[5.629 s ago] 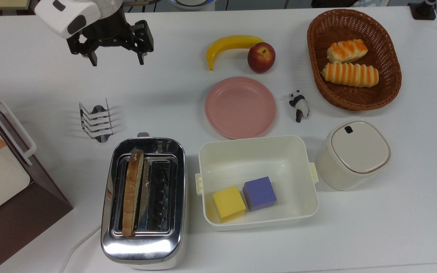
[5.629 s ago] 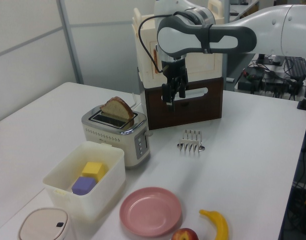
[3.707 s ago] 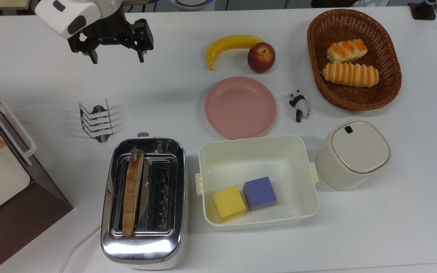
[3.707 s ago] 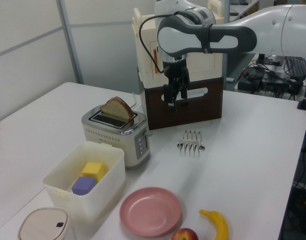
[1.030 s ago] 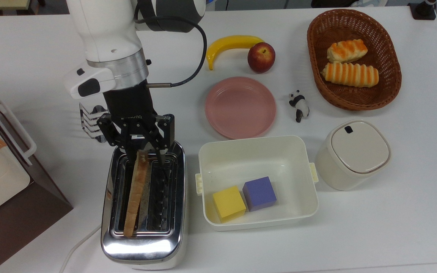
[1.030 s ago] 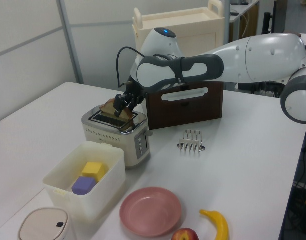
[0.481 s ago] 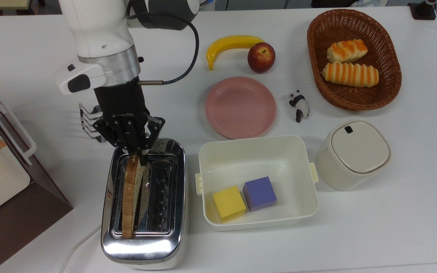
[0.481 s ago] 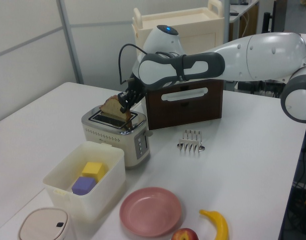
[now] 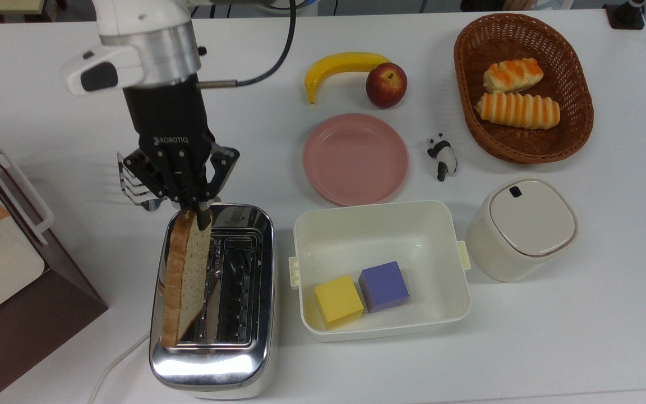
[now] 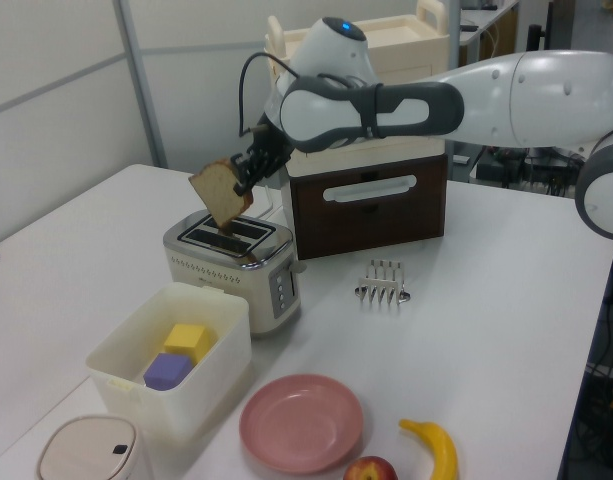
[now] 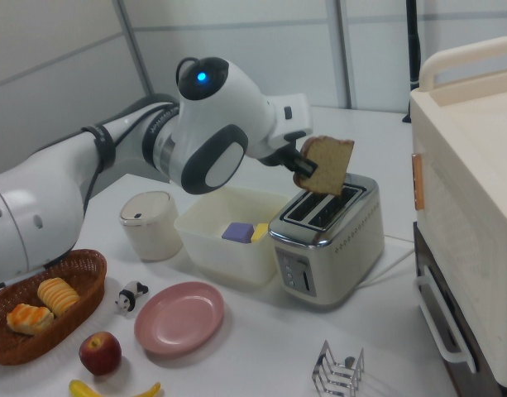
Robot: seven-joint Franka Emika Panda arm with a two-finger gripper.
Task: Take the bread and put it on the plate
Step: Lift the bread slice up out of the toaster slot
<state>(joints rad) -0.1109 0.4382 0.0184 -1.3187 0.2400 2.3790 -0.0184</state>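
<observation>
The bread (image 9: 184, 279) is a brown speckled slice with a darker crust. It hangs clear above the chrome toaster (image 9: 213, 367), tilted, with my gripper (image 9: 195, 216) shut on its top edge. In the left view the bread (image 10: 220, 194) hangs from the gripper (image 10: 247, 173) over the toaster (image 10: 236, 268). In the right view the bread (image 11: 327, 165) is above the slots of the toaster (image 11: 327, 244). The pink plate (image 9: 355, 159) lies bare on the table to the top view's right of the toaster, also seen as the plate (image 10: 301, 422) and the plate (image 11: 179, 318).
A white box (image 9: 382, 331) with a yellow and a purple cube sits between the toaster and a lidded canister (image 9: 525, 227). Around the plate are a banana (image 9: 340, 66), an apple (image 9: 386, 85), a panda figure (image 9: 442, 156) and a basket (image 9: 522, 148) of rolls. A toast rack (image 9: 138, 188) stands under the arm.
My gripper came down from the table's far side to the toaster, shut on the bread's top and has lifted the slice up out of the slot.
</observation>
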